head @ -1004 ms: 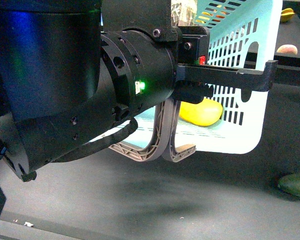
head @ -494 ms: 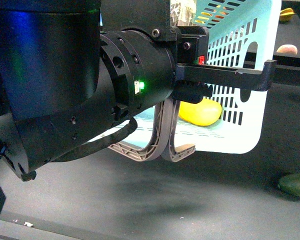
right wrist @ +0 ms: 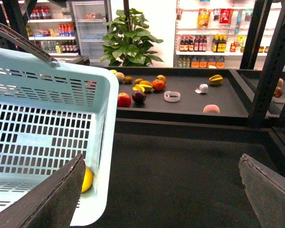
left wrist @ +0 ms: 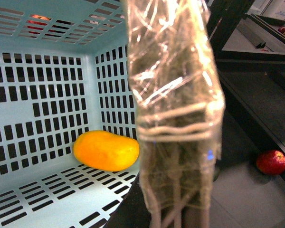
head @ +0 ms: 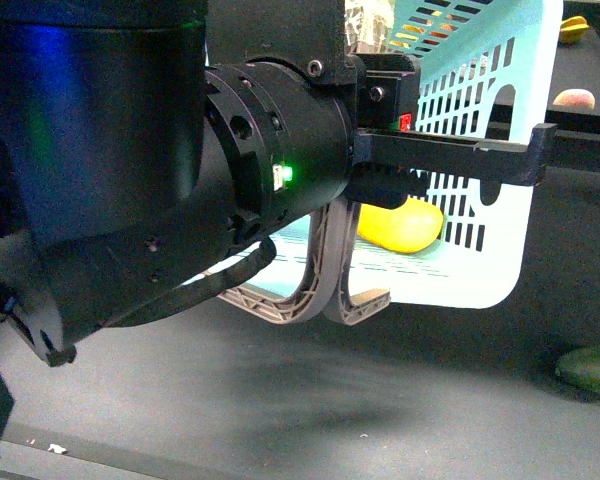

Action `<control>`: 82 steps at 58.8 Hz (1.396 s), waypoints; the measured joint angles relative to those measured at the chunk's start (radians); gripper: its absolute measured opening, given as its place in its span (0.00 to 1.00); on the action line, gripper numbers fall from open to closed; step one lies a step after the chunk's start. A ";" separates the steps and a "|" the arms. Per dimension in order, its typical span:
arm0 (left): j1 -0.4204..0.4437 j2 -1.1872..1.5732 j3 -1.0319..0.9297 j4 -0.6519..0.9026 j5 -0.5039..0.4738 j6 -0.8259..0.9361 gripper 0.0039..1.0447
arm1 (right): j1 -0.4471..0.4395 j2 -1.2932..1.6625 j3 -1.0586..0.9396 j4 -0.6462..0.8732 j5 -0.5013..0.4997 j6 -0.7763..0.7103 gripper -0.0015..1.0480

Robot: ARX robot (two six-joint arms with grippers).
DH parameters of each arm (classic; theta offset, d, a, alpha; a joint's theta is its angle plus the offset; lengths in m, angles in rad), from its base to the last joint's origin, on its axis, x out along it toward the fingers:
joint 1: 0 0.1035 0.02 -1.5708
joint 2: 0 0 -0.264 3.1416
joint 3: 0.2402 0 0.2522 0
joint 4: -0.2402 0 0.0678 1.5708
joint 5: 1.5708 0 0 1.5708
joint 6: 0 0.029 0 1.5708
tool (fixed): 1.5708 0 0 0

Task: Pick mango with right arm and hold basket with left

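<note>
The mango [left wrist: 106, 150] lies inside the basket [head: 500, 255], with the left arm [head: 160, 170] in front.

Mango [head: 404, 224] half hidden behind handles [head: 332, 262]

Seen from the right wrist: light turquoise slotted plastic basket [right wrist: 47, 137] held tilted above the dark counter [right wrist: 180, 180], sliver of yellow mango [right wrist: 87, 179] showing inside, spread grey fingers [right wrist: 57, 202] in foreground, assorted fruit [right wrist: 147, 88] on the shelf beyond.
</note>
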State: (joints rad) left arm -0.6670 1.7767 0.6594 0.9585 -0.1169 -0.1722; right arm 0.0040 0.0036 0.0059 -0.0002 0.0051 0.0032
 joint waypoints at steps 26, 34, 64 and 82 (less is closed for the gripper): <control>0.177 0.074 0.185 -0.129 -0.309 -0.156 0.05 | 0.000 0.000 0.000 0.000 0.000 0.000 0.92; 0.246 0.111 0.248 -0.222 -0.343 -0.367 0.05 | 0.000 0.000 0.000 0.000 0.000 0.000 0.92; 0.349 0.329 0.526 -0.471 -0.335 -1.086 0.05 | 0.000 0.000 0.000 0.000 0.000 0.000 0.92; 0.349 0.450 0.625 -0.512 -0.341 -1.301 0.04 | 0.000 0.000 0.000 0.000 0.000 0.000 0.92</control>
State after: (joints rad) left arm -0.3180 2.2265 1.2842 0.4465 -0.4580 -1.4731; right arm 0.0040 0.0036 0.0059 -0.0002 0.0048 0.0032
